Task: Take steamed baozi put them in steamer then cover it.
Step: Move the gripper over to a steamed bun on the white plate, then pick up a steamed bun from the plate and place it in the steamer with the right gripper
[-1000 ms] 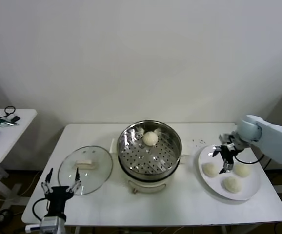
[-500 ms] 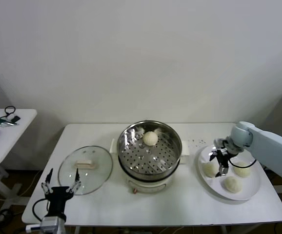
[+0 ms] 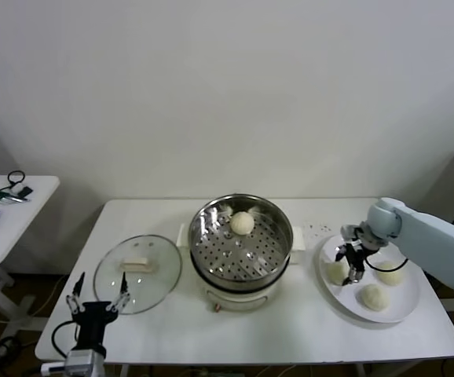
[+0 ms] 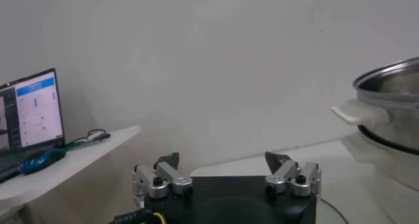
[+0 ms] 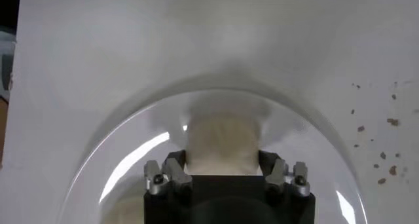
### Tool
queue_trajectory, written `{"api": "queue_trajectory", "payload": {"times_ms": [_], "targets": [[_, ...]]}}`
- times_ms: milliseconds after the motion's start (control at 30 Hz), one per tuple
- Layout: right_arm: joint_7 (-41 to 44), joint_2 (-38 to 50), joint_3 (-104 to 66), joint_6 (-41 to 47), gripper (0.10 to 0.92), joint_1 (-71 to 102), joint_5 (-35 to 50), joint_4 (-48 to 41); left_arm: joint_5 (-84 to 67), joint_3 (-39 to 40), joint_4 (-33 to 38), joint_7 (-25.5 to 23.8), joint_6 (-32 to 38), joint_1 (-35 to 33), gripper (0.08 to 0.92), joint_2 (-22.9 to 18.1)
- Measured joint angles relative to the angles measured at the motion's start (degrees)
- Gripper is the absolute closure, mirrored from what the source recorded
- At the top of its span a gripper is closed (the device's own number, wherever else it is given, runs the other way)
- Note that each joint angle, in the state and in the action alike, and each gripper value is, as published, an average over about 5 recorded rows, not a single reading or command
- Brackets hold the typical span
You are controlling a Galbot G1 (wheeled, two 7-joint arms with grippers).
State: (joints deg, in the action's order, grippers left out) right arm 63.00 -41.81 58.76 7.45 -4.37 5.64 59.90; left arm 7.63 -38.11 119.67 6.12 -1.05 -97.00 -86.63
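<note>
No text, label or number is legible anywhere.

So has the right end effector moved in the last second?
Yes. The right end effector has lowered onto the baozi nearest the steamer.

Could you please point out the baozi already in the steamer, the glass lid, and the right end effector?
Round cream-white baozi (image 3: 242, 223), head view, domed top.
Flat round glass lid (image 3: 158, 276), head view, clear glass.
Right end effector (image 3: 347, 265), head view, midway between its fingertips.
</note>
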Motion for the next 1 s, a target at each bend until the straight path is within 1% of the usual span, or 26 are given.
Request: {"api": "queue_trajectory", "payload": {"times_ms": [233,433,700,1000], "targets": [[0.28,0.82,1.66,-0.2,0.346,-2.51,1.96,0.58,-0.01,0.05,0.11,0.0,0.14,-0.24,0.177,-0.07],[0.65,1.35,5.4,-0.15,0.347,-8.96,6.54,1.17,-0.01,0.22,0.36,0.0,0.14,-0.45,0.177,-0.13],[-0.2,-0.65,15.12,0.85,0.343,-23.6,17.27,3.63,0.27,1.06,0.93,-0.57,0.21,-1.12,0.177,-0.57],[-3.25,-6.26,24.78,4.71,0.346,-37.27,31.21,9.03,0.63,2.5,2.44,-1.79,0.44,-2.18,0.177,-0.35]]}}
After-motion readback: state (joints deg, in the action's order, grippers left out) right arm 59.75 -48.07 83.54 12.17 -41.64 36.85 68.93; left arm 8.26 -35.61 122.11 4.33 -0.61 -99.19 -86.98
